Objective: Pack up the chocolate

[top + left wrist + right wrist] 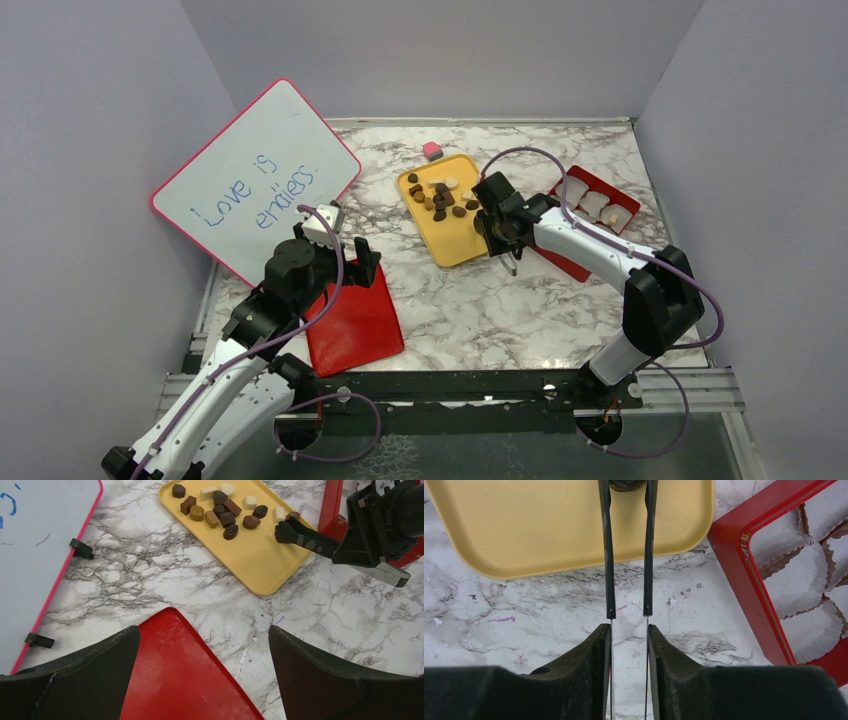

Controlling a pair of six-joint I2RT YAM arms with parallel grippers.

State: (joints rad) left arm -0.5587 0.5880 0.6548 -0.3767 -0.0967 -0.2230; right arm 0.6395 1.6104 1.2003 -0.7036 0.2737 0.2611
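The chocolate (440,195) lies as several dark, brown and cream pieces at the far end of a yellow tray (455,245); the left wrist view shows the pieces (227,517) too. My right gripper (629,627) is shut on black tongs (608,555), whose arms reach over the tray (549,530). In the left wrist view the tongs' tips (285,530) rest beside a cream and a brown piece. Whether a piece sits between the tips I cannot tell. My left gripper (204,635) hangs open over a red lid (175,670), holding nothing.
A red box (595,205) with white paper cups stands right of the tray, its rim (744,580) close to the tongs. A whiteboard (250,180) leans at the left. A small pink cube (432,151) sits behind the tray. The red lid (355,320) lies near the left arm.
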